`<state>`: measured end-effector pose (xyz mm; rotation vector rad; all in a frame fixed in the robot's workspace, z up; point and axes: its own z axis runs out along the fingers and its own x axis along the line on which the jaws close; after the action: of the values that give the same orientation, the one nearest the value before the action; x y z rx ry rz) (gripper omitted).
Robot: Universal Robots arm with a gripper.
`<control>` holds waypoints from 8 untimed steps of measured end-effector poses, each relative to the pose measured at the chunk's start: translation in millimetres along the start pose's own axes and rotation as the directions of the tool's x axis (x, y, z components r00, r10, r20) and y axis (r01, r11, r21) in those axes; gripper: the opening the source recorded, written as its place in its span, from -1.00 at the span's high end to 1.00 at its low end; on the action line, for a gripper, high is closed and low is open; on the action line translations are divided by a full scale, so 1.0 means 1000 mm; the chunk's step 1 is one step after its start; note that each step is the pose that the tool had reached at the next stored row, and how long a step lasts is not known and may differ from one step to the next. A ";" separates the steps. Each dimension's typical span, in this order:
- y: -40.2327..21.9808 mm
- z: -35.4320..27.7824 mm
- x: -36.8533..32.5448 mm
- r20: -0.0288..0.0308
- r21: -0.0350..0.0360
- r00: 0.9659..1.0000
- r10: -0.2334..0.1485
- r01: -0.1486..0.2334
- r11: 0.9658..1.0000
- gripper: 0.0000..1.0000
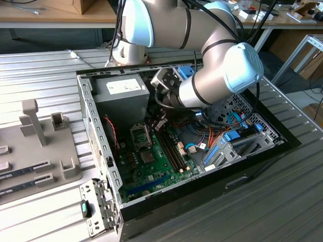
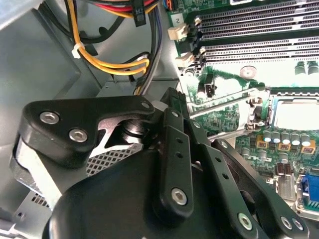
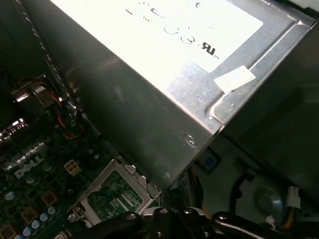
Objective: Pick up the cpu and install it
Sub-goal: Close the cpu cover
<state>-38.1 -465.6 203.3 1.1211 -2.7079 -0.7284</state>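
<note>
On the ribbed table (image 1: 282, 201), exterior view: an open computer case (image 1: 202, 187) lies on its side. A grey tray (image 1: 30, 151) sits close beside it, towards the exterior view's left.
Arm, exterior view: the arm (image 1: 217, 75) reaches down into the case from above.
Hand, exterior view: the hand (image 1: 160, 122) hangs low over the motherboard (image 1: 151, 169), just beside the socket frame (image 1: 140, 135) and close to the power supply (image 1: 121, 93).
Hand state: it is closed and gripping nothing.
Second wrist view, foreground: I see the hand's black linkage across the lower part of the picture, with yellow wires (image 2: 99, 64) behind it.
Second wrist view, board: the memory slots (image 2: 259, 22) run past the socket frame, and its thin metal lever (image 2: 224, 105) stands raised.
Cpu, second wrist view: a pale silver-grey square lies flat inside the socket frame. I take it for the cpu (image 2: 294, 115), though glare leaves me unsure.
First wrist view: the power supply's metal side looms close, and below its corner I see the socket frame with green board inside it.
</note>
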 end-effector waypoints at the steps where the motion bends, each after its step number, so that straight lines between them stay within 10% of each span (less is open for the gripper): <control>1: 0.0005 -0.0008 -0.0001 0.000 0.000 1.000 0.000 0.000 1.000 0.79; 8: 0.0013 -0.0038 0.0004 0.000 0.000 1.000 0.000 0.000 1.000 0.79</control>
<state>-38.2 -466.5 207.3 1.1211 -2.7078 -0.7284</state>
